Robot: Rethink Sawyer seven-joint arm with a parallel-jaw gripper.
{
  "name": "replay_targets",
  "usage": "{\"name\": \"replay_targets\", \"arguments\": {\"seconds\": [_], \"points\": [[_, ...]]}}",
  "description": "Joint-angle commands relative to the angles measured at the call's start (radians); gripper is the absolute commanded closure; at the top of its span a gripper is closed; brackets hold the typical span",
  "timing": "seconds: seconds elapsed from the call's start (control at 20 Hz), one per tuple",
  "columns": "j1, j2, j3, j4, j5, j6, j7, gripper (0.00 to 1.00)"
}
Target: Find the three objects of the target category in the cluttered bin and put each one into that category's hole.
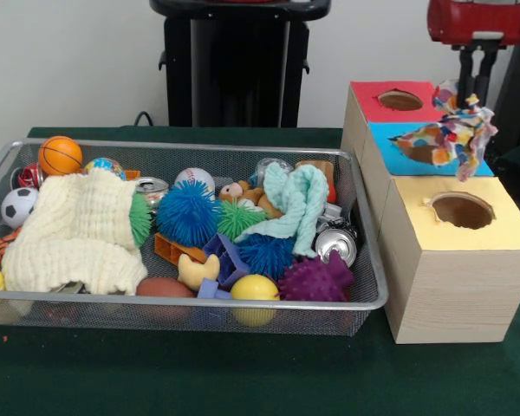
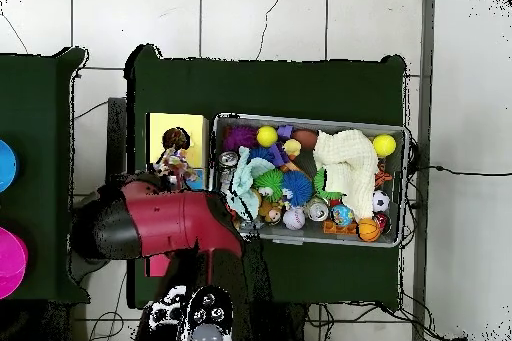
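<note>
Above the blue section of the sorting box (image 1: 433, 251), the end effector (image 1: 470, 91) is closed on a patchwork cloth (image 1: 455, 137), which hangs over the blue hole (image 1: 419, 152) and partly covers it. Red hole (image 1: 400, 100) lies behind the blue one, yellow hole (image 1: 461, 211) in front; both are uncovered. Overhead view shows the red arm (image 2: 165, 222) reaching over the box, with the cloth (image 2: 173, 165) just beside the yellow top (image 2: 195, 132).

Wire bin (image 1: 368, 260) stands on the green counter (image 1: 243, 373) just beside the box. A cream cloth (image 1: 74, 234) lies at its left end, a mint cloth (image 1: 299, 204) toward its right. Around them: a small basketball (image 1: 60, 155), soccer ball (image 1: 18, 206), blue spiky ball (image 1: 187, 212), purple spiky ball (image 1: 315, 279), yellow ball (image 1: 255, 289) and a can (image 1: 336, 245)
</note>
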Motion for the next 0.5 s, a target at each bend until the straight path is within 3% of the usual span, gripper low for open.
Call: {"name": "replay_targets", "arguments": {"seconds": [0.05, 0.3, 0.5], "points": [[0.037, 0.096, -0.044, -0.105, 0.040, 0.078, 0.247, 1.00], [0.062, 0.157, -0.041, -0.187, 0.061, 0.116, 0.243, 1.00], [0.084, 0.203, -0.085, -0.219, 0.051, 0.124, 0.249, 1.00]]}}
